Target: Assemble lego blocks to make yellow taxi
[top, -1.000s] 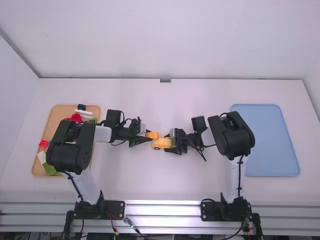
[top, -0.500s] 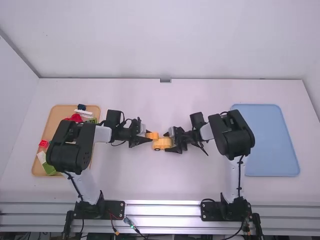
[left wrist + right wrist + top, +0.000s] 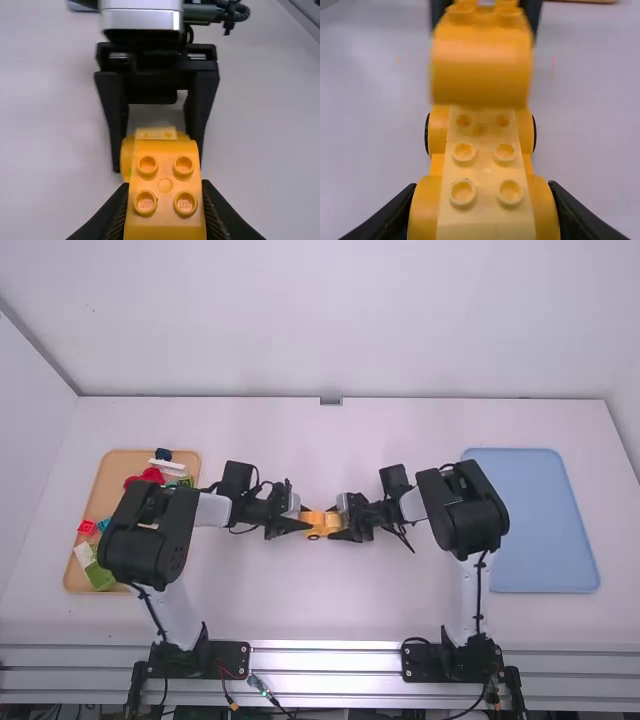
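Left end effector [image 3: 303, 522] has shifted a little toward the right of the frame since the last high view, carrying its yellow-orange block [image 3: 165, 200] with it; the block now sits farther over the car base [image 3: 484, 172]. Right end effector [image 3: 347, 523] holds its position at the middle of the frame.

State, left: clamped on the block, one finger against each side, four studs facing the wrist camera. State, right: clamped on the car base at its near end in the right wrist view, a finger on each flank. Base lies between the two end effectors, pale studded strip along its top, dark wheels on its sides. Block is above the base's far end in that view — whether it touches the studs, I cannot tell.

Surroundings: white counter [image 3: 300, 595]. Wooden tray [image 3: 72, 578] at the left of the frame, partly behind the left arm, with red blocks [image 3: 150, 476], green block [image 3: 100, 578] and other pieces — blue tray [image 3: 545, 530] at the right of the frame.
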Tool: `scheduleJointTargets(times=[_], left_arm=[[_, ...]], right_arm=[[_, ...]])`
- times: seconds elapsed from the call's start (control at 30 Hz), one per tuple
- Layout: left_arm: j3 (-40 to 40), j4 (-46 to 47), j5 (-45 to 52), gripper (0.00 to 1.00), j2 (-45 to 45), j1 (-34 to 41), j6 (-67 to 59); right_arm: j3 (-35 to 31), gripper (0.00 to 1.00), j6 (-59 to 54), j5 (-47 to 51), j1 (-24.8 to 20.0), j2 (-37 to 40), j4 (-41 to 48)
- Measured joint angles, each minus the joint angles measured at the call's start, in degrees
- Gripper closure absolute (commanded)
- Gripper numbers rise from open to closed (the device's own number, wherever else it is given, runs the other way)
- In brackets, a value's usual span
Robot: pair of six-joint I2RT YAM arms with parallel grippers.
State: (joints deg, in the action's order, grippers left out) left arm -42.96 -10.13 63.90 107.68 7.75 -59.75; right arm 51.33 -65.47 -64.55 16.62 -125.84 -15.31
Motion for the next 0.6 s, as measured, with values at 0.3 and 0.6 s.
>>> scheduleJointTargets(times=[0.3,0.6], left_arm=[[0.0,-3.63,-2.6,0.98,0.0,2.8,3.13],[1.11,-8.41,-6.58,0.98,0.0,4.9,5.92]], right_arm=[[0.02,0.52,1.66,0.28,0.81,0.0,-0.44],[0.02,0.52,1.92,0.22,0.83,0.0,-0.42]])
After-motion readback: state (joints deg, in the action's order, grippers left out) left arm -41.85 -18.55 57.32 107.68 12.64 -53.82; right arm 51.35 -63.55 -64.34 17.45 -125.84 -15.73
